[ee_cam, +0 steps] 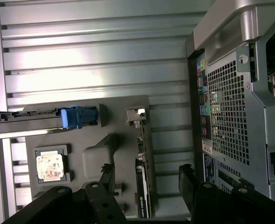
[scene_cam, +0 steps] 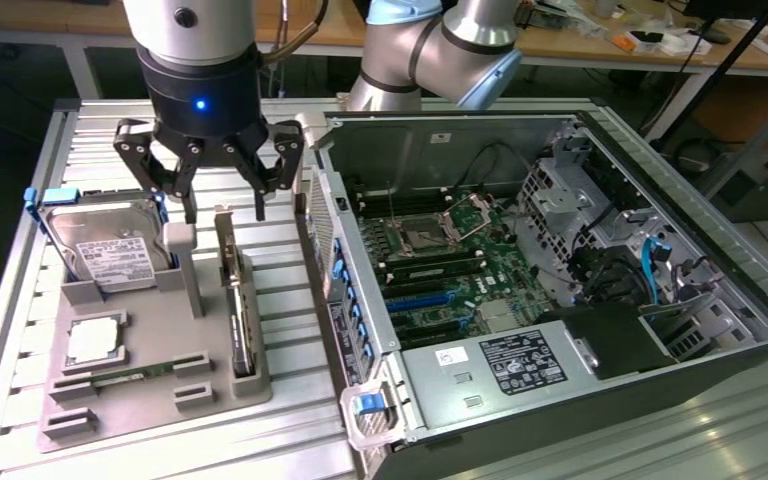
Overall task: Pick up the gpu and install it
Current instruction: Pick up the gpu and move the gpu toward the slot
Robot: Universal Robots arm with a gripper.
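Over the gpu [scene_cam: 237,300], the claw [scene_cam: 225,207] hangs wide open, empty.

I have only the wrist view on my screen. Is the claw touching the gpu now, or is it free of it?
Observer: It is free. In the exterior view the open claw hangs over the far end of the gpu, with one finger on each side, and I see no contact.
Operator: Thank you. Is the side of the computer open?
Observer: Yes. The case has no side cover, so the motherboard lies bare inside.
Operator: Is there a place for the card?
Observer: The blue slots on the board, near the case's rear wall, look empty.
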